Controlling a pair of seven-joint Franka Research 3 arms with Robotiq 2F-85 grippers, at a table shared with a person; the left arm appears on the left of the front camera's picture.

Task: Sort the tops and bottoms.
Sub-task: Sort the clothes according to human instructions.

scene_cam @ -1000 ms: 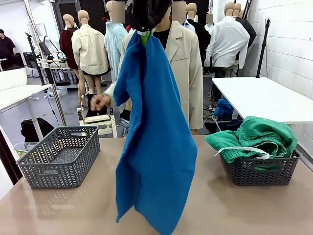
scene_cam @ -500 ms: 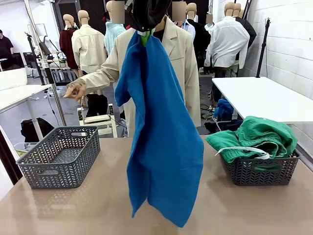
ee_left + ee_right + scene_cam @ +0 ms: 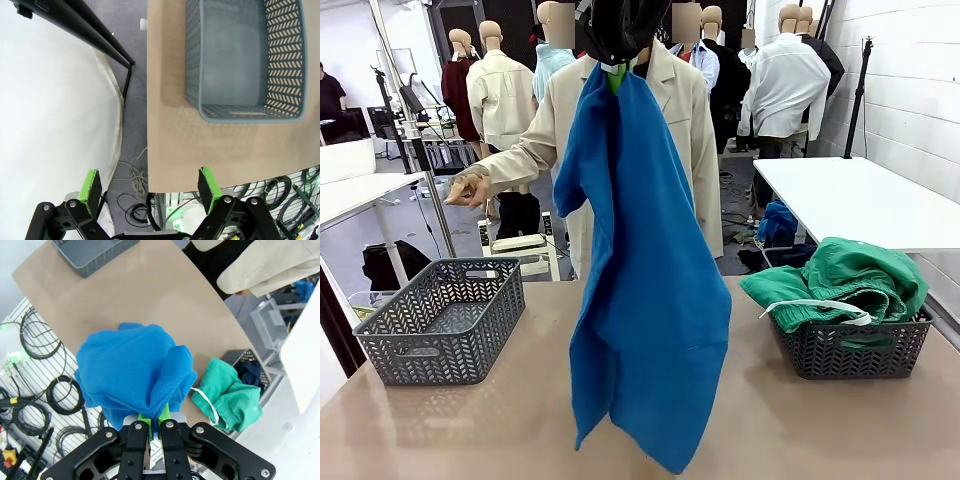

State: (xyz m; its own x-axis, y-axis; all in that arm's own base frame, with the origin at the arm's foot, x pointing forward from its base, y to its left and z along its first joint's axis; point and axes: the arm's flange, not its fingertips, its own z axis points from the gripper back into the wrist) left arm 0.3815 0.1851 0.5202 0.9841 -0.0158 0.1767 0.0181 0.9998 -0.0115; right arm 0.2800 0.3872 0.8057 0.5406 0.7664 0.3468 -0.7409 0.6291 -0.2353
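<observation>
One blue top [image 3: 645, 300] hangs between two baskets [image 3: 440, 320], above table [image 3: 800, 430].

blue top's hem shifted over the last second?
Yes. The blue top, hanging from the right gripper, swung: its lowest corner went toward the right basket, then partway back.

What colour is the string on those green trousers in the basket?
White. The drawstring loops over the green trousers in the right basket, clearest in the front view.
</observation>
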